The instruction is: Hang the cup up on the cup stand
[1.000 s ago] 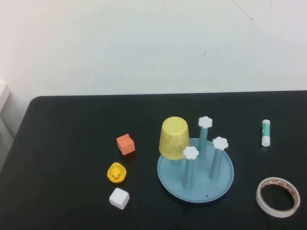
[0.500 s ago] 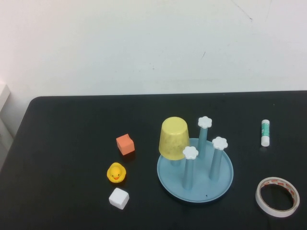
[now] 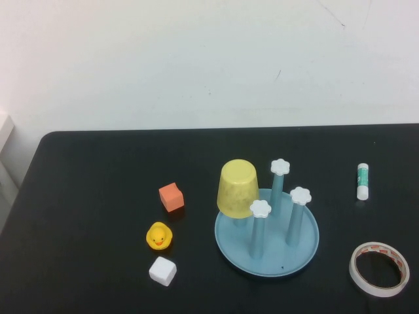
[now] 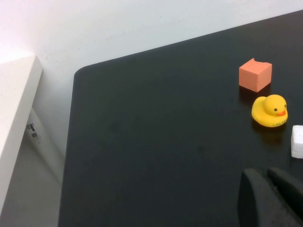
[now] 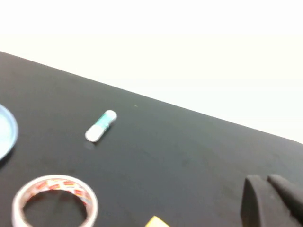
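The yellow cup (image 3: 238, 188) sits upside down over one post of the light-blue cup stand (image 3: 288, 261), at the stand's left rear. Three other blue posts with white flower caps stand bare, one of them (image 3: 300, 196) on the right. Neither arm shows in the high view. In the left wrist view my left gripper (image 4: 266, 174) is shut and holds nothing, high over the dark table left of the toys. In the right wrist view my right gripper (image 5: 266, 179) is also shut and holds nothing, over the table's right part, with the stand's rim (image 5: 7, 132) at the edge.
Left of the stand lie an orange cube (image 3: 171, 197), a yellow rubber duck (image 3: 158, 236) and a white cube (image 3: 162, 270). A glue stick (image 3: 363, 181) and a roll of tape (image 3: 379, 269) lie to its right. The black table ends at a white wall.
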